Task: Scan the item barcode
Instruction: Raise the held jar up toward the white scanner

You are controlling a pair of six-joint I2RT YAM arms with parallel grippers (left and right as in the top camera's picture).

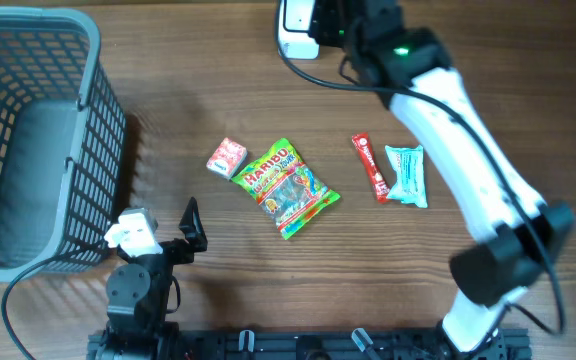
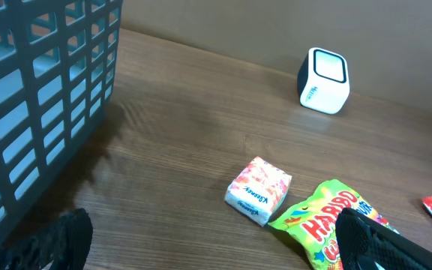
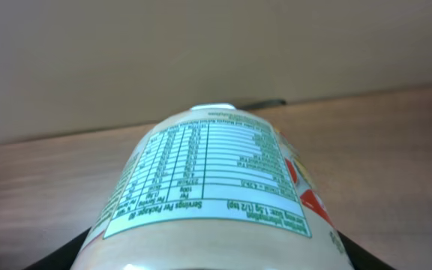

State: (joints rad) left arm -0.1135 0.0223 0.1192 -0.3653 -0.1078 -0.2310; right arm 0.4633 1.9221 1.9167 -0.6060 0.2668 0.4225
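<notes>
the right pincer (image 1: 346,28) is clamped on a labelled bottle (image 3: 216,180) just beside the scanner (image 1: 294,28) at the counter's (image 1: 218,90) far edge, so scanning seems underway, unconfirmed; the left pincer (image 2: 220,251) gapes idle.

Grey basket (image 1: 108,150); Haribo bag (image 1: 288,188), small packet (image 1: 226,158) just beside.

The left arm (image 1: 133,290) sits folded low at the near-left corner of the overhead view. The left hand (image 1: 190,232) points away from the base, its jaws spread fully apart with nothing between them. The right arm (image 1: 458,130) reaches from its near-right base in a long diagonal to the far edge, where the right hand (image 1: 330,18) grips a bottle (image 3: 216,187) between its partly closed fingers (image 3: 355,255).
</notes>
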